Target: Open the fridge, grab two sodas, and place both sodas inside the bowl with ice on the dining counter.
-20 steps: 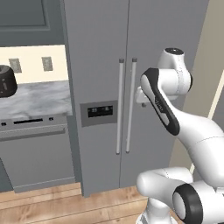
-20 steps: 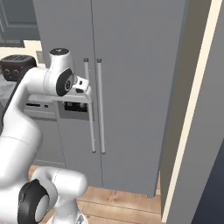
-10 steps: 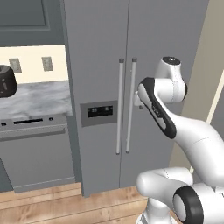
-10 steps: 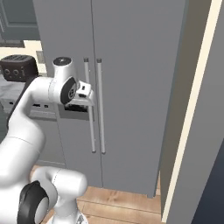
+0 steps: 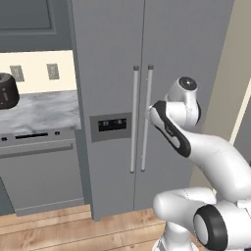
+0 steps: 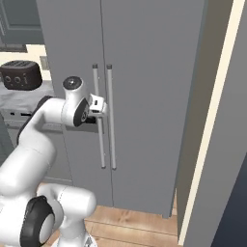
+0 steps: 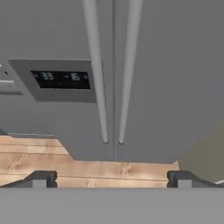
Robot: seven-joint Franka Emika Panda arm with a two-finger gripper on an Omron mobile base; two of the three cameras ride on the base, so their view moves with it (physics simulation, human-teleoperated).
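Two-finger gripper (image 7: 112,177) spread wide, empty, near long vertical bar handles (image 7: 127,70) of tall grey two-door fridge (image 5: 181,59); both doors shut, contents hidden.

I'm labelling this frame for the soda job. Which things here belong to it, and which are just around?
Belongs to the job:
- fridge, doors shut
- its two bar handles
- gripper, open, facing the handles

Just around:
- dark round appliance on the marble worktop
- dishwasher below it
- wall sockets
- wood floor
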